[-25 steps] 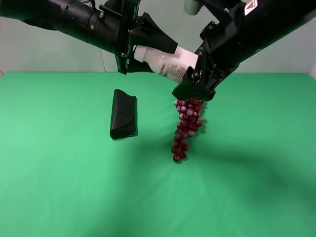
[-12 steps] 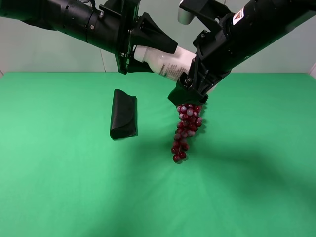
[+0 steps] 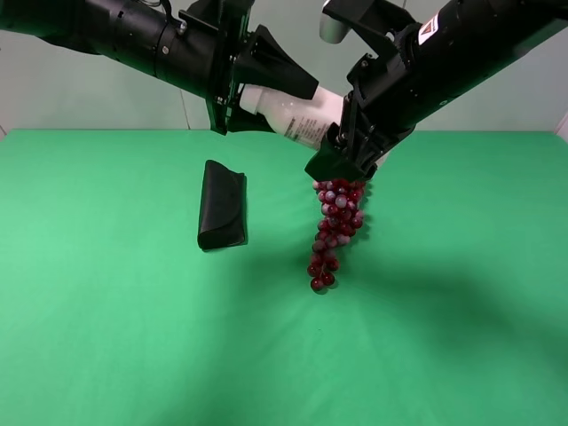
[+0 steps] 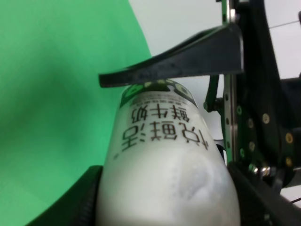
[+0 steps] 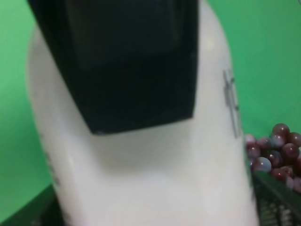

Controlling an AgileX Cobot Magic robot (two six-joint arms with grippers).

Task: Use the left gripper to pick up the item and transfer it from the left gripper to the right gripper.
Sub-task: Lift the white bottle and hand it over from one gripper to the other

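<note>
The item, a small white bottle with a printed label, hangs tilted in the air above the green table. My left gripper is shut on its cap end, with one black finger lying over the label of the item. My right gripper reaches in from the right and is closed around the bottle's other end. In the right wrist view a broad black finger presses flat on the white body of the item. Both grippers hold it at once.
A bunch of red grapes lies on the green table right under my right gripper, and shows at the edge of the right wrist view as grapes. A black folded case lies to the left of the grapes.
My right gripper slid a little along the bottle towards the left gripper, and its jaws came in onto the bottle's end. The left gripper and the bottle stayed put.
</note>
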